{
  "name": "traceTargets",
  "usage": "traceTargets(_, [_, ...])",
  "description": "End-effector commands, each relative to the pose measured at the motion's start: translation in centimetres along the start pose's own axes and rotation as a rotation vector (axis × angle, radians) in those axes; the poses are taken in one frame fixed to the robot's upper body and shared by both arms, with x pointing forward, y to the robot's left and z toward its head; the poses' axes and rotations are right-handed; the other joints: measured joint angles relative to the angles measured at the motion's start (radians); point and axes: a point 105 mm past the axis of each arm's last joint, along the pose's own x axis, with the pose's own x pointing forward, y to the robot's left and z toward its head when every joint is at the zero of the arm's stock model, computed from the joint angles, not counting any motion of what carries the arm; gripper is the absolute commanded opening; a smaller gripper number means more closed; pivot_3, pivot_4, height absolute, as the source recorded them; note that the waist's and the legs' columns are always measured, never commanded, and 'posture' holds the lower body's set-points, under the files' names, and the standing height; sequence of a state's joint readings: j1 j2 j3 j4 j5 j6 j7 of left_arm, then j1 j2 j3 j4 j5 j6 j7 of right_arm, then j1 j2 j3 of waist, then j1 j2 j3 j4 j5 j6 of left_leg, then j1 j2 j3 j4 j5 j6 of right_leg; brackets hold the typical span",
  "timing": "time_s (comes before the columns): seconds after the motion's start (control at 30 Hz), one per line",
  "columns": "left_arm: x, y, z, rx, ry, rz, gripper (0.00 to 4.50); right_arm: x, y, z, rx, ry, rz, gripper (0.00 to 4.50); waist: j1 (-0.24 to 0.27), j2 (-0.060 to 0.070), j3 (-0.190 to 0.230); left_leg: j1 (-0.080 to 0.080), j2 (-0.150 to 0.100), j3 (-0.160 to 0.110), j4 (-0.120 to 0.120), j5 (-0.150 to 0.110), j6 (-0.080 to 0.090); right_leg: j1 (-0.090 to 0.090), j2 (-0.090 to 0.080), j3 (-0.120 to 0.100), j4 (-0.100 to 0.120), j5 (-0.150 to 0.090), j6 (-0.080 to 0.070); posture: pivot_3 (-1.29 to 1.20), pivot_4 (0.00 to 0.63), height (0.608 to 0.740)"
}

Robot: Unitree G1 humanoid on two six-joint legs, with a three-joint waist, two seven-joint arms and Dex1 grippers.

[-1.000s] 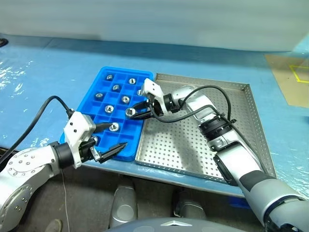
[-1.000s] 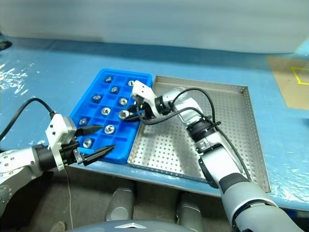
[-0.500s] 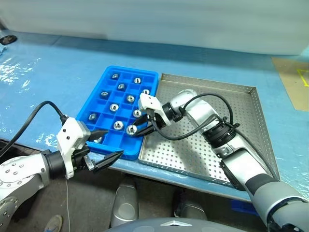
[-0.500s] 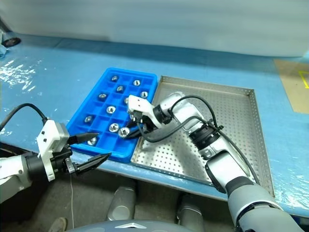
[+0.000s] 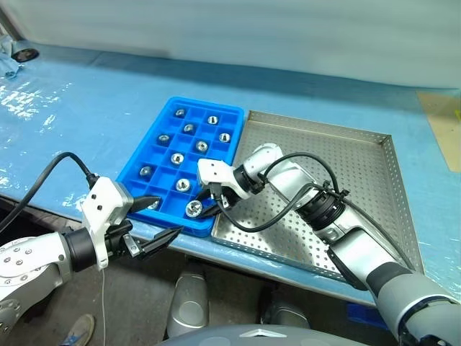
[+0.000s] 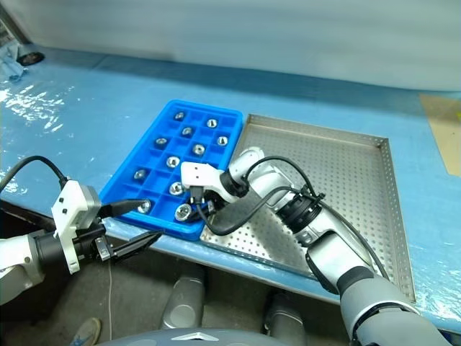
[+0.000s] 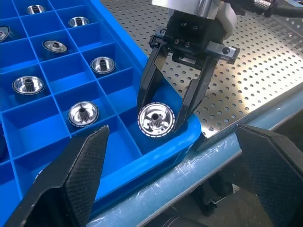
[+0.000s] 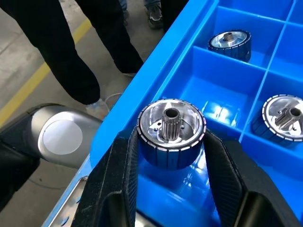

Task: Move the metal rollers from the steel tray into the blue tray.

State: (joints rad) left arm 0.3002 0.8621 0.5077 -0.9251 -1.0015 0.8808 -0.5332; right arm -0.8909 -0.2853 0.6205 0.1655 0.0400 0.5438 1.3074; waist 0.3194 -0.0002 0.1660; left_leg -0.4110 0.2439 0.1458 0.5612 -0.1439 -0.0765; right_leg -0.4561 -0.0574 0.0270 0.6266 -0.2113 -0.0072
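The blue tray point(image 5: 167, 164) lies on the table with several metal rollers point(image 5: 177, 158) in its compartments. Touching its right side is the steel tray point(image 5: 360, 173), its floor perforated. My right gripper point(image 5: 196, 210) is shut on one metal roller point(image 7: 156, 121), held at the blue tray's near right corner compartment. In the right wrist view this roller point(image 8: 171, 132) sits between the two black fingers point(image 8: 116, 175), just above the compartment floor. My left gripper point(image 5: 168, 216) stands open beyond the table's front edge, nothing between its fingers point(image 7: 80, 170), pointing at the held roller.
Blue film covers the table point(image 5: 86, 108). Its front edge runs just below both trays. A person's dark-trousered legs point(image 8: 71, 47) stand on the floor past the blue tray's edge. Brown board point(image 5: 448, 108) lies at the far right. A black cable point(image 5: 310, 162) loops over my right forearm.
The camera has swung left. My right gripper has carried the roller from the middle of the blue tray's right column to its near right corner, lower. The left gripper has hardly moved.
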Motion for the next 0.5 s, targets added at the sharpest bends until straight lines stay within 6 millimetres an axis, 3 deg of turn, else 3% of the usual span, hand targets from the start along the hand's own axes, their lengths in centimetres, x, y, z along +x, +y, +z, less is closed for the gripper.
traceTargets(0.03, [0.0,-0.7,0.7,0.041,-0.02,-0.015,4.5,0.3,-0.3,-0.1,-0.024,0.045,-0.011,1.61,0.0,0.0,0.0,0.001,0.0,0.0,0.0,0.0,0.0,0.001,0.0,0.0,0.0,0.0,0.0,0.57,0.15,0.74])
traceTargets(0.5, [0.5,-0.4,0.9,0.05,-0.021,-0.026,4.5,0.7,-1.3,-1.5,-0.078,0.167,-0.04,1.61,0.009,-0.001,-0.001,0.009,-0.002,0.0,0.0,0.0,0.0,0.003,0.0,0.003,0.009,-0.001,0.001,0.55,0.15,0.74])
